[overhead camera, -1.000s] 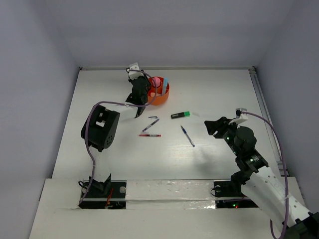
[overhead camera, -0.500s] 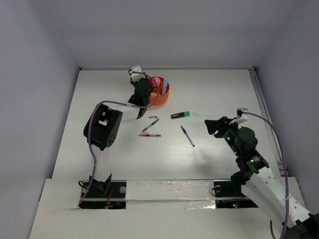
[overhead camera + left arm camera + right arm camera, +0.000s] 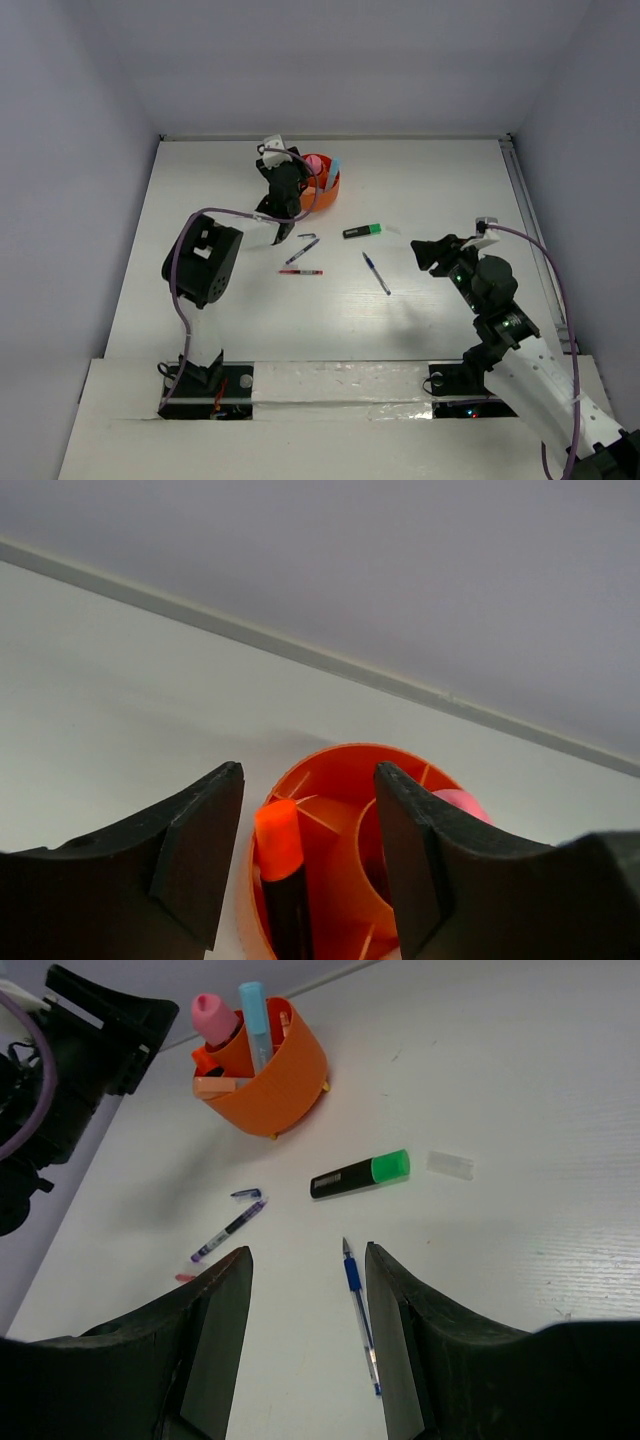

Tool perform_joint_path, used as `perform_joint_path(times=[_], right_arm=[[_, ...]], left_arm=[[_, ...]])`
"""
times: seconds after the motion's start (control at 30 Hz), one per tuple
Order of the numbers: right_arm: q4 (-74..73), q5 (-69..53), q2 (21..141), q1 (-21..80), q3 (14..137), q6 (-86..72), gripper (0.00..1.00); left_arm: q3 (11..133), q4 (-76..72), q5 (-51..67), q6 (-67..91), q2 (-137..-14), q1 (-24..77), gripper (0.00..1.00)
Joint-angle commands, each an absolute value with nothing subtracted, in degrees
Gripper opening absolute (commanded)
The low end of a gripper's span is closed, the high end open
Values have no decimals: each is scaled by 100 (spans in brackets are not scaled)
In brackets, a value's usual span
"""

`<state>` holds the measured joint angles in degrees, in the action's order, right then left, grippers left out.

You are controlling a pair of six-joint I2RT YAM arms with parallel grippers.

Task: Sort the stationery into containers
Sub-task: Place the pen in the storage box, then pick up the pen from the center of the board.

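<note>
Your left pincer [image 3: 308, 770] has edged over the round orange plastic cup [image 3: 285, 1085] and spread its jaws, the orange-capped dark marker [image 3: 278, 845] standing loose inside between them. Your right pincer [image 3: 308, 1250] hangs open above the thin blue pen [image 3: 360, 1325] on the white table [image 3: 430, 180]

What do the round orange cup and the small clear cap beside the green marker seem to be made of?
Round orange cup: probably moulded plastic, opaque, slightly glossy; thin even walls and inner dividers suggest it. Small clear cap: likely translucent plastic, as the white table shows faintly through it.
</note>
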<state>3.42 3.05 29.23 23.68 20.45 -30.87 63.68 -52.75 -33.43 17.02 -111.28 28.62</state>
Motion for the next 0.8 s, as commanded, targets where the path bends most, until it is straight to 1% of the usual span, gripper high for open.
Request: perform_joint_path(times=[0.0, 0.1, 0.13, 0.23, 0.33, 0.37, 0.4, 0.43, 0.47, 0.57, 0.63, 0.73, 0.77], right_arm=[[519, 369, 2865, 2364, 2013, -3006, 55], [510, 369, 2856, 2364, 2013, -3006, 55], [501, 360, 2865, 2364, 2021, -3015, 55], [405, 422, 2909, 2364, 2057, -3015, 55], [221, 606, 2953, 2364, 2135, -3041, 54], [176, 650, 2971, 2364, 2153, -3058, 54], [141, 711, 2971, 2364, 2179, -3076, 54], [115, 729, 2953, 2364, 2171, -3094, 54], [106, 747, 2944, 2364, 2162, -3111, 54], [18, 887, 2848, 2364, 2180, -3155, 54], [-165, 1045, 2743, 2364, 2188, -3173, 54], [-255, 1221, 2654, 2364, 2171, -3199, 54], [-307, 1239, 2628, 2364, 2180, -3199, 54]], left_arm=[[6258, -5713, -3472, 1591, -10346, 2953, 52], [6065, -5695, -3411, 1556, -9845, 3023, 52], [5969, -5643, -3349, 1564, -9513, 3023, 52], [5714, -5248, -2447, 1626, -8914, 3128, 51], [5179, -4713, -693, 1487, -8106, 3418, 50], [5090, -4598, -381, 1355, -8017, 3541, 50], [5037, -4431, -152, 1197, -7937, 3907, 51], [5019, -4203, -71, 1013, -7884, 4103, 52], [5062, -3749, 173, 706, -7901, 4296, 53], [5255, -3096, 544, 431, -8163, 4798, 57], [5404, -2866, 597, 290, -8410, 4852, 59], [5940, -2366, 598, 106, -9121, 4852, 61], [6333, -2008, 537, 71, -9558, 4852, 61]])
